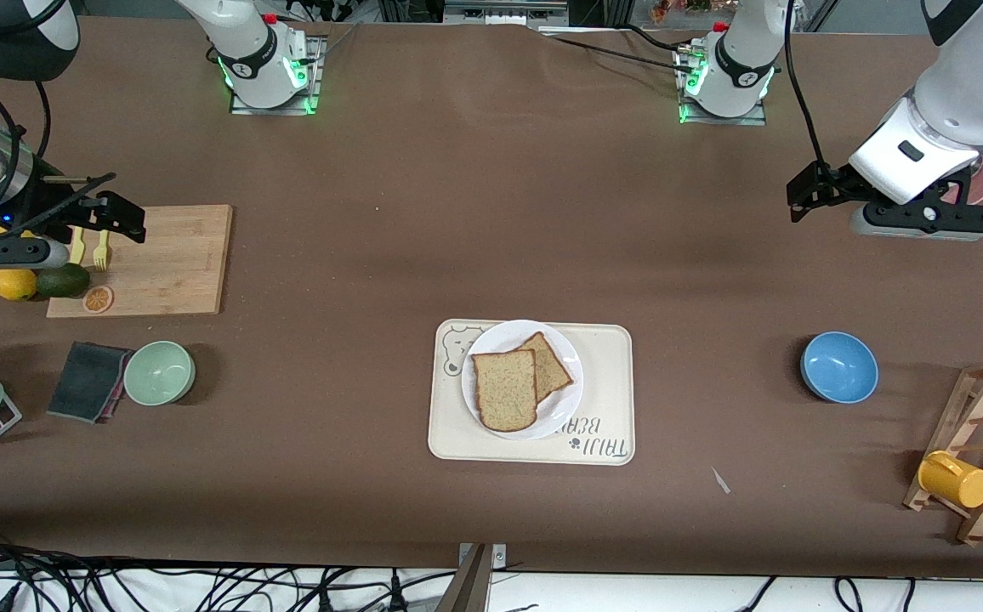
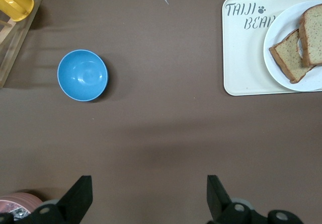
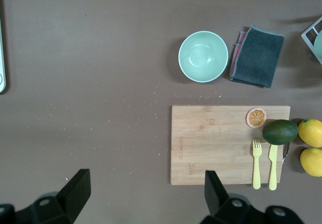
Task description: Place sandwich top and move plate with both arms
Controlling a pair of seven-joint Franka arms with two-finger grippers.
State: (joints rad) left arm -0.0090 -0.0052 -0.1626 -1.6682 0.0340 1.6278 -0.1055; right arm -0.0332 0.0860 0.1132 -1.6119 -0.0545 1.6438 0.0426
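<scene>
Two bread slices lie on the plate, which sits on the bear-printed tray at the middle of the counter, toward the front camera. The top slice, speckled tan-brown with a darker crust, roughly square, lies flat and overlaps the other slice, which pokes out from under it on the side toward the left arm's end. No egg shows; the filling, if any, is hidden beneath. So the sandwich top looks already placed, and moving the plate seems to be what remains.

Both end effectors are well away from the plate. The left end effector hangs with fingers apart and empty over bare counter at its own end, above the area by the blue bowl; the plate lies toward the middle and the front camera from it. The right end effector, also spread and empty, is over the cutting board with its fork, knife, avocado and lemons. The left arm is nearer. The plate is round, so it has no long axis; a two-arm lift would likely take the rim at opposite edges, one from each arm's end.
</scene>
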